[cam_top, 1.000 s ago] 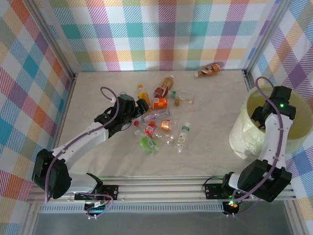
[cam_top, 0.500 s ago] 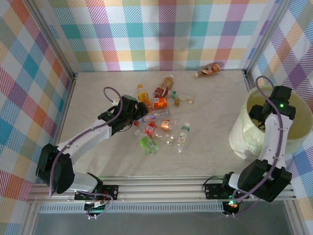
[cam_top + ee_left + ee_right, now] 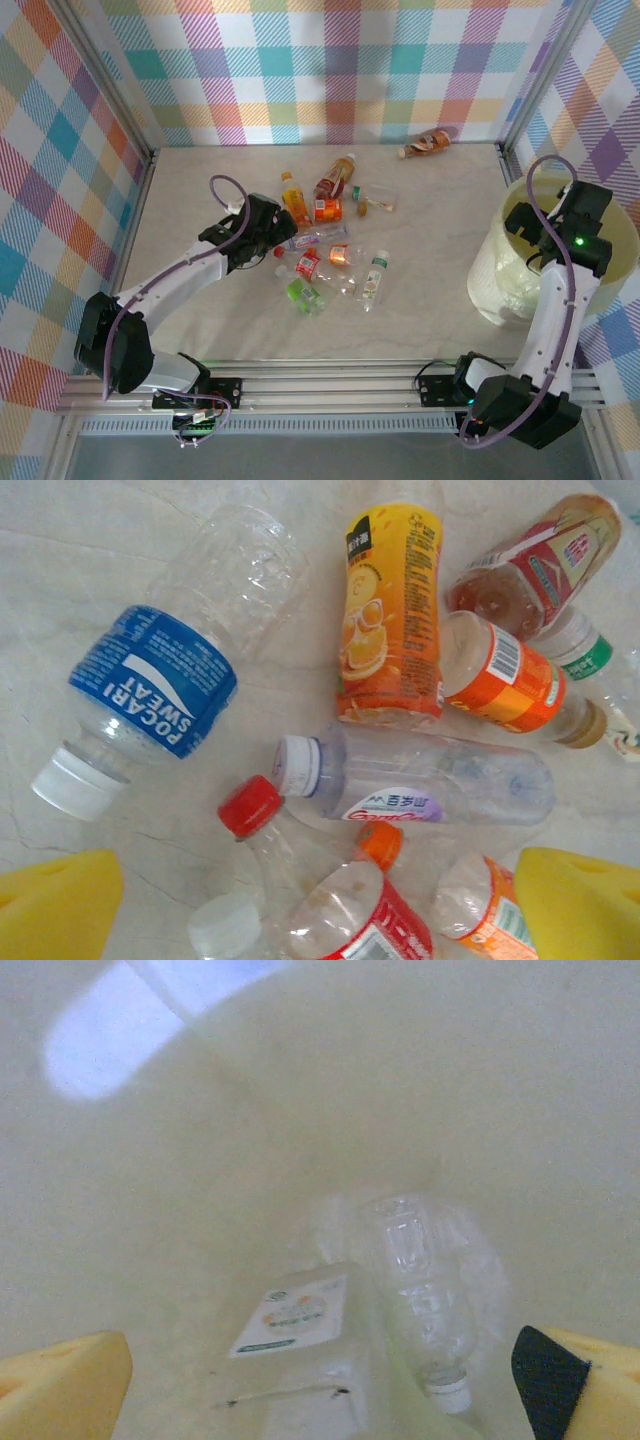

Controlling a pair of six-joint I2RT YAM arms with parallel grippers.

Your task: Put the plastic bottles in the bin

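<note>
Many plastic bottles (image 3: 307,264) in a tight cluster, bin (image 3: 495,280) well apart.

pale marbled counter (image 3: 440,210) | small plastic bottles (image 3: 340,255) lying clustered centrally | brown plastic bottle (image 3: 427,144) lying far back | cream round plastic tub (image 3: 490,270) standing right

Robot test cell in a lab, not a home: marbled table (image 3: 440,230) boxed in by an aluminium frame (image 3: 105,80) hung with bright checked cloth (image 3: 330,70), left arm (image 3: 165,285) and right arm (image 3: 550,320) bolted to a slotted rail (image 3: 330,385), loose cables (image 3: 213,185), plastic bottles (image 3: 309,263) strewn near a bin (image 3: 495,270).
</note>
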